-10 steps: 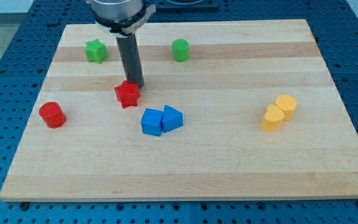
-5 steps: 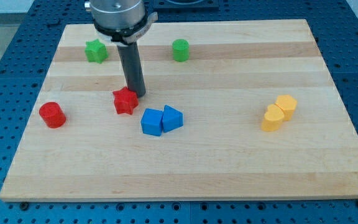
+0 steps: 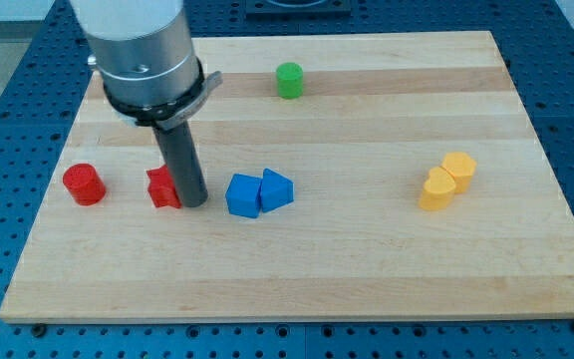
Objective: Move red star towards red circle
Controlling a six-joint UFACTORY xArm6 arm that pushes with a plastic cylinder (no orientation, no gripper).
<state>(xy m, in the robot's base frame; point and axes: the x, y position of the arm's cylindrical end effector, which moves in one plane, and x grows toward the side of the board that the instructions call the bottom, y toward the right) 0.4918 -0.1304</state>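
An xArm6 rod presses my tip [image 3: 193, 202] against the 3 o'clock side of the red star [image 3: 163, 187], which sits mid-left on the wooden tabletop [image 3: 367, 259], near the red circle [image 3: 83, 184] at its 9 o'clock but not touching it. The arm carries no pincer, only the bare rod, so nothing is gripped and the star must be shoved. A clean finish likely means pushing straight toward 9 o'clock through the star's middle so it does not spin off, leaving the blue blocks [image 3: 258, 192] at 3 o'clock undisturbed.
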